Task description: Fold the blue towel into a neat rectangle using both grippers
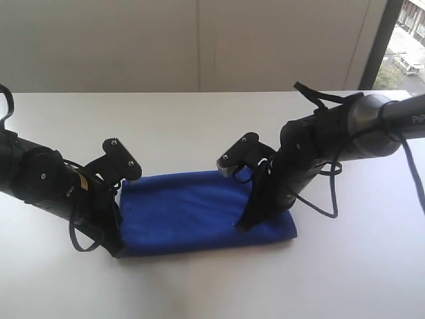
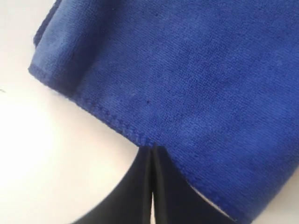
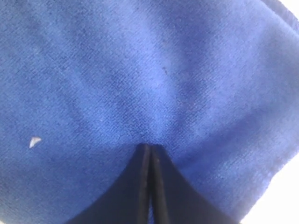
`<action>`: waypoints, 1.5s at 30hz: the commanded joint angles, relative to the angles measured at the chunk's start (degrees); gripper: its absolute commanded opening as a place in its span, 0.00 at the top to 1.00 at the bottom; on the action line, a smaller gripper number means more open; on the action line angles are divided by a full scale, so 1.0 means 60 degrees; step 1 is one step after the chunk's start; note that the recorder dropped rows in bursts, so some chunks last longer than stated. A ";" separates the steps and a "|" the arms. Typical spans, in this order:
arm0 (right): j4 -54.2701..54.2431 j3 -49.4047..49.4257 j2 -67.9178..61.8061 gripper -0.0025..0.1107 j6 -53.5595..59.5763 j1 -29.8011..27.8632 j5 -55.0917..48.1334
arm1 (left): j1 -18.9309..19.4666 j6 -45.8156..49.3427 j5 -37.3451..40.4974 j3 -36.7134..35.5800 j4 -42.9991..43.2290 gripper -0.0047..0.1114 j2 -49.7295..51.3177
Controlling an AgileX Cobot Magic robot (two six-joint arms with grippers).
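Observation:
The blue towel (image 1: 186, 206) lies folded into a flat band on the white table (image 1: 199, 126). My left gripper (image 1: 118, 249) points down at the towel's left end. In the left wrist view its jaws are shut, and the left gripper (image 2: 152, 148) touches the stitched hem of the towel (image 2: 196, 74). Whether cloth is pinched there does not show. My right gripper (image 1: 244, 227) reaches down onto the towel's right half. Its jaws are shut too, and the right gripper (image 3: 149, 147) rests against the top of the towel (image 3: 140, 70). A small white fleck (image 3: 34, 141) sits on the cloth.
The white table runs well beyond the towel on every side. A pale wall (image 1: 199, 40) stands behind it and a window (image 1: 405, 40) is at the far right. Black cables (image 1: 329, 193) hang from the right arm just over the towel's right end.

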State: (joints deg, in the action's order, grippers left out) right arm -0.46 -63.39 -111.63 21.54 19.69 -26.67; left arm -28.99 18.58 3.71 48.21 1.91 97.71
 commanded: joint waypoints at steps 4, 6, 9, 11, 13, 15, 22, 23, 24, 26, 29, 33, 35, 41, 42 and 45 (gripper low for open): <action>0.0293 0.0109 -0.0076 0.98 -0.1177 -0.0048 -0.1560 | -0.0049 -0.0096 0.0182 -0.0024 0.0017 0.96 -0.0114; 0.0335 0.0109 -0.0076 0.98 -0.1382 -0.0048 -0.1616 | -0.0049 -0.0096 0.0182 -0.0024 0.0017 0.96 -0.0114; 0.0335 0.0109 0.0051 0.98 -0.1416 -0.0048 -0.1362 | -0.0049 -0.0096 0.0180 -0.0024 0.0017 0.96 -0.0132; 0.0335 0.0058 0.0610 0.98 -0.1379 -0.0048 -0.1065 | -0.0049 -0.0096 0.0152 0.0036 0.0017 0.96 -0.0379; 0.0335 -0.0132 0.1318 0.98 -0.1379 -0.0048 -0.0632 | -0.0049 -0.0132 0.0124 0.0378 -0.0022 0.96 -0.0670; 0.0335 -0.0518 0.1641 0.98 -0.1379 -0.0066 -0.0230 | -0.0049 -0.0132 0.0194 0.0991 -0.0020 0.96 -0.0599; 0.0359 -0.0924 0.0383 0.98 -0.1379 -0.0442 0.0460 | -0.0027 0.0466 0.0509 0.2987 -0.0020 0.96 0.1637; 0.0359 -0.0924 0.0255 0.98 -0.1379 -0.0514 0.0531 | -0.0027 0.0466 0.0509 0.3122 -0.0020 0.96 0.1860; 0.0359 -0.0924 0.0137 0.98 -0.1379 -0.0578 0.0617 | -0.0027 0.0466 0.0462 0.3236 -0.0020 0.96 0.2056; 0.0359 -0.0924 -0.0048 0.98 -0.1379 -0.0705 0.0755 | -0.0027 0.0483 0.0214 0.3338 0.0000 0.96 0.2327; 0.0488 -0.0924 -0.0245 0.98 -0.1379 -0.0767 0.0757 | -0.0027 0.0620 -0.0301 0.3338 0.0020 0.96 0.2597; 0.0498 -0.0889 -0.0524 0.98 -0.1379 -0.0887 0.0739 | -0.0008 0.0708 -0.0053 0.3338 0.0020 0.96 0.2781; 0.0498 -0.0894 -0.0657 0.98 -0.1379 -0.0924 0.0739 | 0.0066 0.0708 0.0164 0.3302 0.0020 0.96 0.2805; 0.0498 -0.0894 -0.0784 0.98 -0.1363 -0.0947 0.0896 | 0.0258 0.0691 0.0587 0.3305 0.0020 0.96 0.2805; 0.0498 -0.0894 -0.0674 0.98 -0.1363 -0.0947 0.1014 | 0.0258 0.0691 0.0585 0.3305 0.0020 0.96 0.2757; 0.0498 -0.0894 -0.0101 0.98 -0.1363 -0.0947 0.1344 | 0.0258 0.0628 0.0585 0.3305 -0.0022 0.96 0.2337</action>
State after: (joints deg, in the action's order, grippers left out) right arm 2.01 -68.92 -115.16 13.46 14.41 -20.51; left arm -27.95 22.76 3.69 68.47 2.21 113.49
